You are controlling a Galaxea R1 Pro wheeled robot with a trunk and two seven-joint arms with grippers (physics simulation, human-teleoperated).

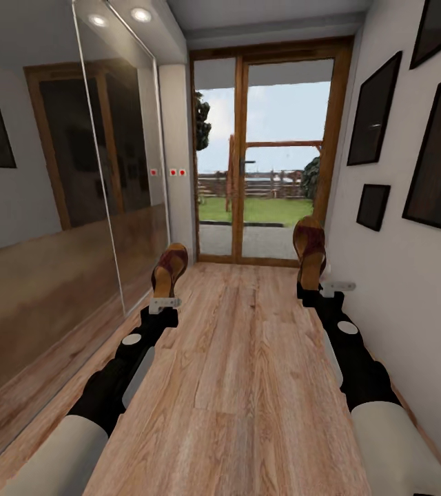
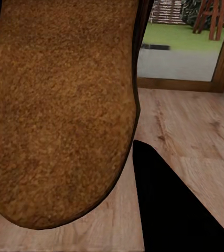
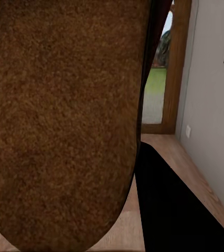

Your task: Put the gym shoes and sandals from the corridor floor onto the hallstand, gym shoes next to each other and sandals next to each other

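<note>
We stood in a narrow corridor and faced a wood-framed glass door at its far end, with grass and a wooden fence visible beyond the glass. The corridor floor was light brown wood plank running straight toward that door. On the wall to the left of the door hung a large mirror panel that reflected the floor; on the white wall to the door's right hung several dark framed pictures. One recessed ceiling light shone above the mirror.

Our left hand pinched one sandal, held upright off the floor. In the left wrist view its tan insole loomed close, beside one dark finger. Our right hand pinched the other sandal the same way, nearer the door's right post, and its insole showed beside a dark finger.
</note>
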